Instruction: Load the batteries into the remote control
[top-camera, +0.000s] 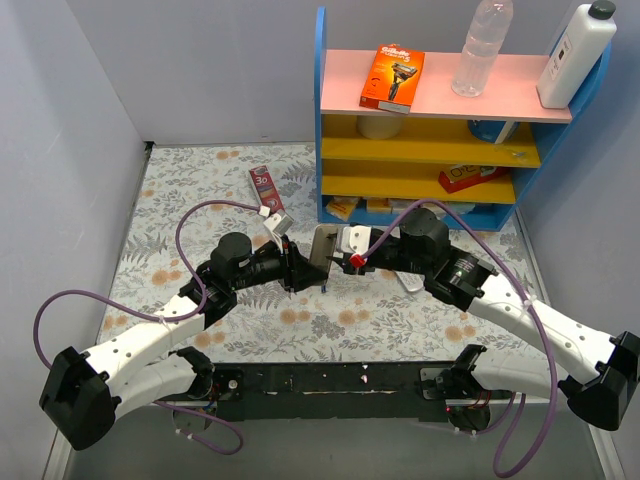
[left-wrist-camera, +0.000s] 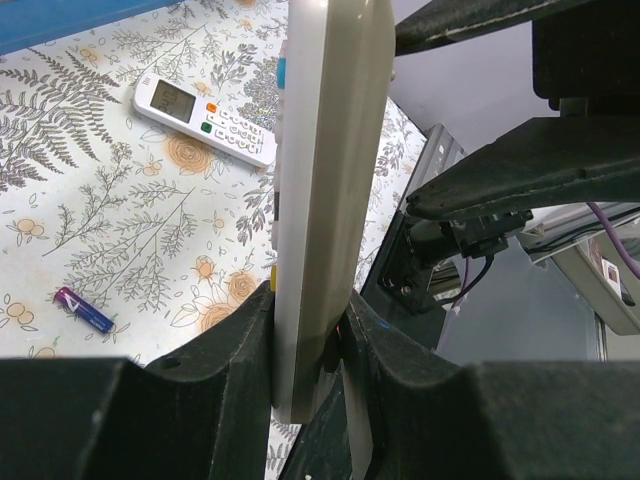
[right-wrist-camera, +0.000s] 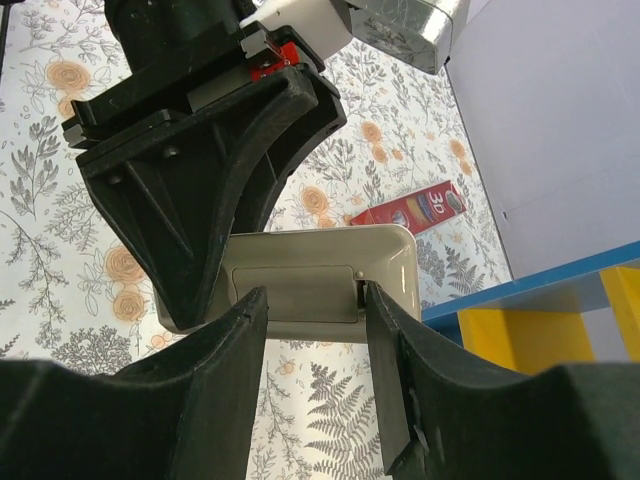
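With the left gripper (left-wrist-camera: 310, 320) clenched on the slim beige plastic remote control (left-wrist-camera: 330, 150), held on edge above the tabletop's (top-camera: 200, 190) middle, the right gripper's (right-wrist-camera: 308, 300) parted fingers should, I reckon, slide its back cover (right-wrist-camera: 300, 285) off squarely, while one small blue-purple battery (left-wrist-camera: 83, 310) lies on the floral cloth below.

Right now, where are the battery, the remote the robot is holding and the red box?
battery (left-wrist-camera: 83, 310), left wrist view, middle of its body.
remote (left-wrist-camera: 335, 150), left wrist view, its long side.
red box (right-wrist-camera: 410, 213), right wrist view, its printed face.
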